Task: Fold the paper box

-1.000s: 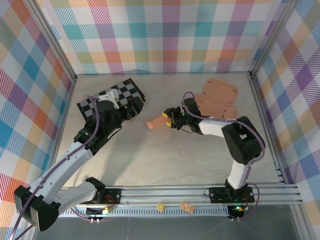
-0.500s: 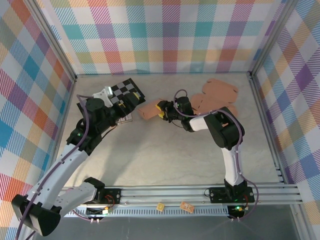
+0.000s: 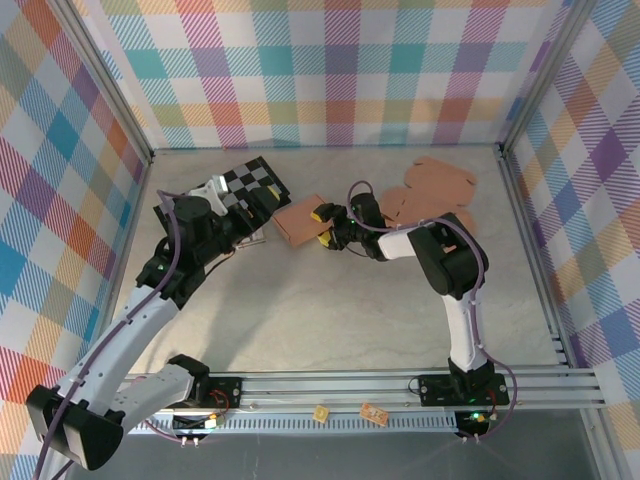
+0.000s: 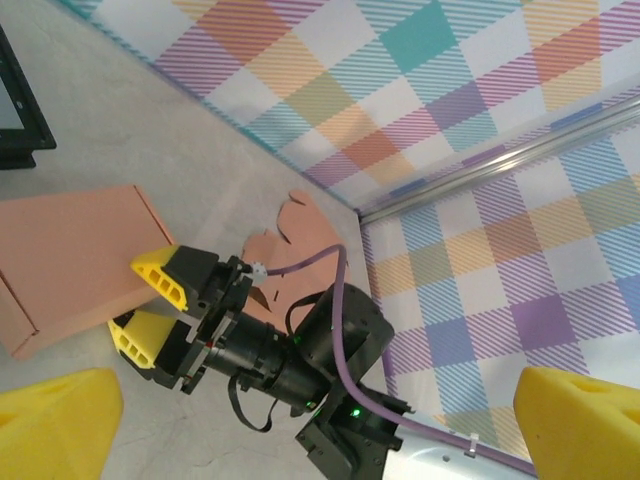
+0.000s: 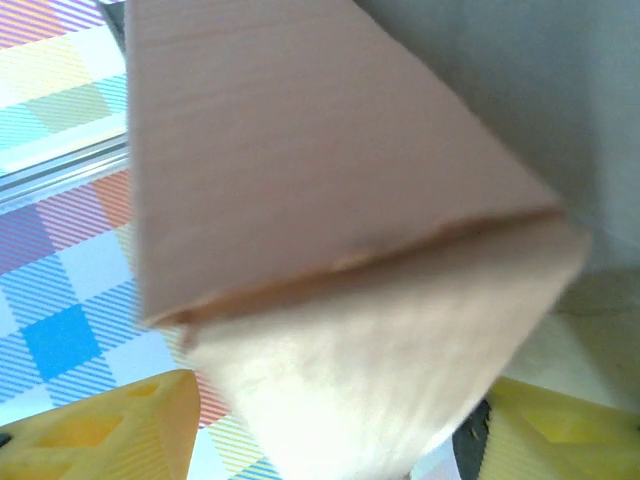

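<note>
The tan paper box (image 3: 299,217) lies partly folded beside the checkered board, its broad face up. My right gripper (image 3: 323,228) is partly open at the box's right edge, one yellow finger on each side. In the right wrist view the box (image 5: 330,250) sits close up between the yellow fingers (image 5: 95,435). In the left wrist view the box (image 4: 70,250) is at the left, with the right gripper's fingers (image 4: 155,277) spread open at its corner. My left gripper (image 3: 262,204) hovers just left of the box, open and holding nothing; its yellow fingertips (image 4: 55,425) stand far apart.
A black-and-white checkered board (image 3: 250,180) lies at the back left, partly under the left arm. Flat tan cardboard blanks (image 3: 435,193) are piled at the back right. Plaid walls enclose three sides, and a metal rail (image 3: 330,385) runs along the near edge.
The right gripper carried the box left and toward the back, up beside the checkered board, and the box turned to show its broad face. The left arm shifted slightly.
</note>
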